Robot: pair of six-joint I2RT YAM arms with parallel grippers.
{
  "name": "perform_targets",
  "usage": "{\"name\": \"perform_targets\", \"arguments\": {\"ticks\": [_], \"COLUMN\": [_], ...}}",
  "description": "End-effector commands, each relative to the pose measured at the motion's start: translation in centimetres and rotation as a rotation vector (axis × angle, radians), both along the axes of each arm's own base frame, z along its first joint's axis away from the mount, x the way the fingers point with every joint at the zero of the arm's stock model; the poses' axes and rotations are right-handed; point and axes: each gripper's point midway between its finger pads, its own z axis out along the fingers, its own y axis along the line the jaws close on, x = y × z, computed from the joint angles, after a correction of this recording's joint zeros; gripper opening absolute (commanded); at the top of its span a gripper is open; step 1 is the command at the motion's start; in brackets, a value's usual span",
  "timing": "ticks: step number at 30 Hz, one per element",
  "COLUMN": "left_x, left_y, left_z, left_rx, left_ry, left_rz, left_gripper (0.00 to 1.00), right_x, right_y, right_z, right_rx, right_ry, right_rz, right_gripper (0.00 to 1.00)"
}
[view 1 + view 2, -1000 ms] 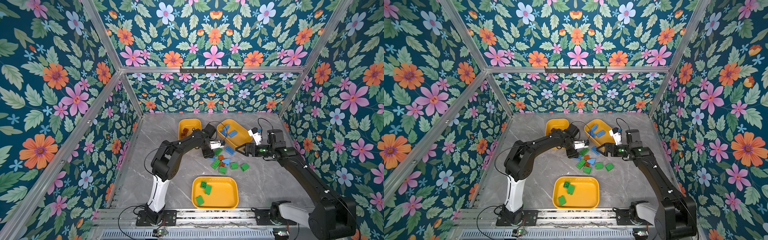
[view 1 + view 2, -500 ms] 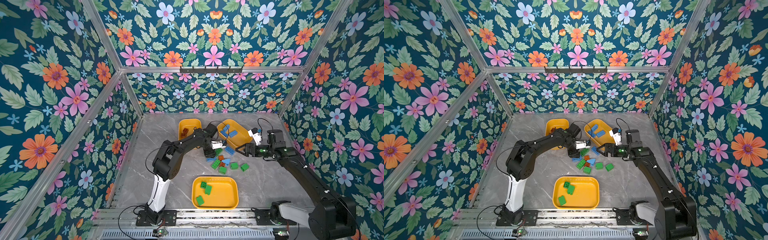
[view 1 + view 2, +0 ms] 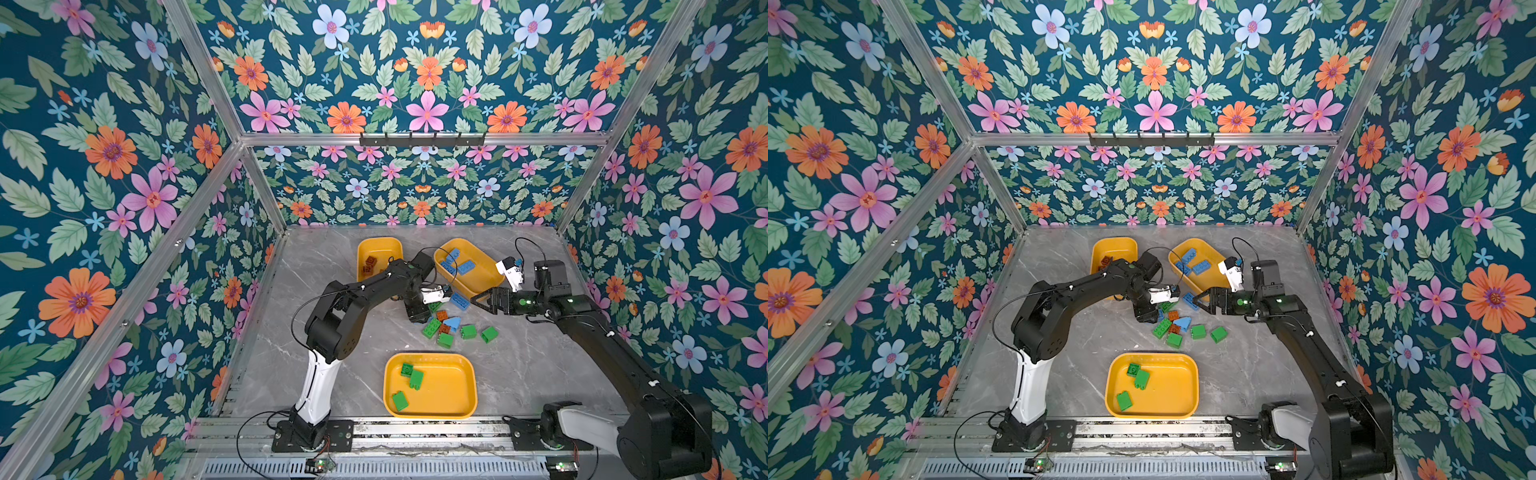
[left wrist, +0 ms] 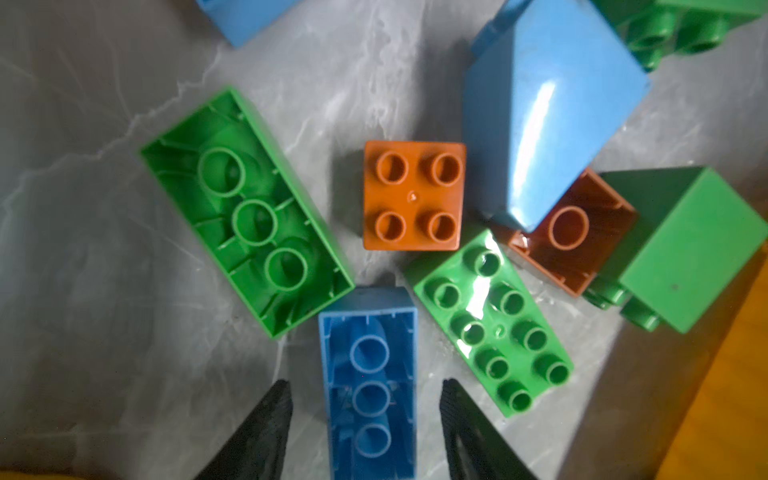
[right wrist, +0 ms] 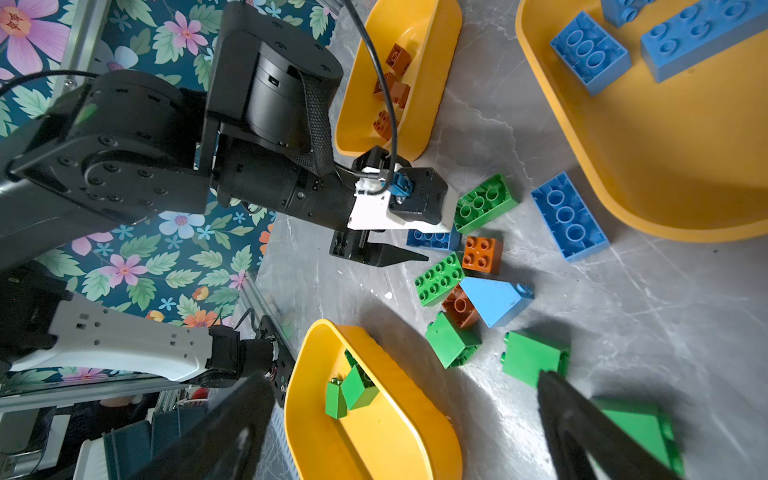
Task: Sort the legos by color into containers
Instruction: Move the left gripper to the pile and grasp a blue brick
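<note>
My left gripper (image 4: 365, 381) is open and low over the loose legos, its fingers either side of an upturned blue oblong brick (image 4: 370, 419) with a gap on each side. Just beyond it lie an orange-brown square brick (image 4: 413, 195), green bricks (image 4: 245, 208) and the light-blue sloped piece (image 4: 548, 116). In both top views the left gripper (image 3: 419, 312) covers that blue brick. My right gripper (image 3: 478, 300) hangs wide open and empty beside the pile (image 3: 451, 326). Three yellow containers hold brown (image 3: 380, 248), blue (image 3: 482, 272) and green (image 3: 451, 392) bricks.
Another blue brick (image 3: 459, 300) lies on the table between the two grippers, next to the blue container. Loose green bricks (image 3: 489, 333) sit at the pile's right edge. Floral walls close in the marble table (image 3: 332, 257) on three sides; a rail runs along the front.
Hardly anything differs: my left wrist has shifted very slightly over the pile. The right arm and the bricks keep their places.
</note>
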Motion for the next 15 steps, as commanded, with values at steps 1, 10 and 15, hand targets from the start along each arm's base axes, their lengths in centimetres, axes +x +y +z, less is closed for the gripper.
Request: {"name": "perform_targets", "arguments": {"ticks": [1,10,15], "left_x": [0.24,0.65,0.78], "left_y": [-0.16,0.08,-0.02], "left_z": [-0.34,-1.18,-0.42], "left_rx": [-0.002,0.012,0.001], "left_ry": [-0.010,-0.035,-0.044], "left_rz": [0.012,0.018,0.028], "left_gripper": [0.59,0.36,0.22], "right_x": [-0.13,-0.27,-0.15], "right_y": [-0.01,-0.10,-0.12], "right_z": [0.06,-0.05,0.02], "right_rx": [-0.005,-0.008,-0.010], "right_ry": [-0.011,-0.007,-0.010], "right_rz": [0.005,0.000,0.000], "right_gripper": [0.99,0.99,0.99]}}
